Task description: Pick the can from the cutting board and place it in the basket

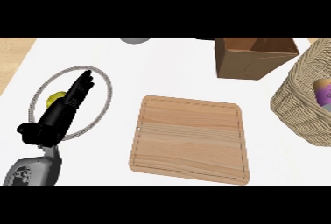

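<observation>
The wooden cutting board (191, 138) lies in the middle of the white counter with nothing on it. A wicker basket (301, 100) stands at the right edge, and the can (323, 92), purple and grey, lies inside it, partly cut off by the frame. My left hand (68, 107) is at the left, fingers straight and pointing up, resting over a round wire-rimmed plate. My right hand does not show.
The round plate (103, 83) at the left holds a yellow object (55, 97), half hidden behind my left hand. A brown open box (249, 59) stands behind the board. A grey object (134, 40) sits at the far edge.
</observation>
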Tool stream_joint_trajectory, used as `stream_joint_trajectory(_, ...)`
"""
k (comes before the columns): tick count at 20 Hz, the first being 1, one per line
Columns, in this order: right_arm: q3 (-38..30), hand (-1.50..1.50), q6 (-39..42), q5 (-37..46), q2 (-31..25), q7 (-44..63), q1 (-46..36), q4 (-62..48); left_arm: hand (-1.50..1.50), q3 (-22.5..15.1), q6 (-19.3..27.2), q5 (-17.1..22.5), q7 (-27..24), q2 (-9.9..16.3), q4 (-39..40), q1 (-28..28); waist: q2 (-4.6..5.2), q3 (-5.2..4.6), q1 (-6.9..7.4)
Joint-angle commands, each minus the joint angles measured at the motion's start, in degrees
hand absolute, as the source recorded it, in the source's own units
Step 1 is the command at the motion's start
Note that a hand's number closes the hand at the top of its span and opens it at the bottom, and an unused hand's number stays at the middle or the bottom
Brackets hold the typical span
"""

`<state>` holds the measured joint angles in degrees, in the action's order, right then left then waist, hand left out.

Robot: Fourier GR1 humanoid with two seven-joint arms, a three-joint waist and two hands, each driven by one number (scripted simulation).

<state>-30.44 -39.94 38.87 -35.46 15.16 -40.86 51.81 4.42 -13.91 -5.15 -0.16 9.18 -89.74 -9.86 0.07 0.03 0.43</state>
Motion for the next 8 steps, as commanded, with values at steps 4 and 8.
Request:
stream_joint_trajectory(4,-5.6,-1.5,-0.1,-9.8,-1.0,-2.0,2.0,5.0,0.0,0.0,0.1,-0.6,-1.5,-0.2,2.5,-1.1,-0.08,-0.03,-0.76)
stream_joint_trajectory(8,-9.9,-1.5,5.8,-17.3,-2.0,0.6,7.1,11.3,0.0,0.1,-0.8,1.5,4.2,0.3,-7.1,3.5,-0.52,-0.02,-1.03)
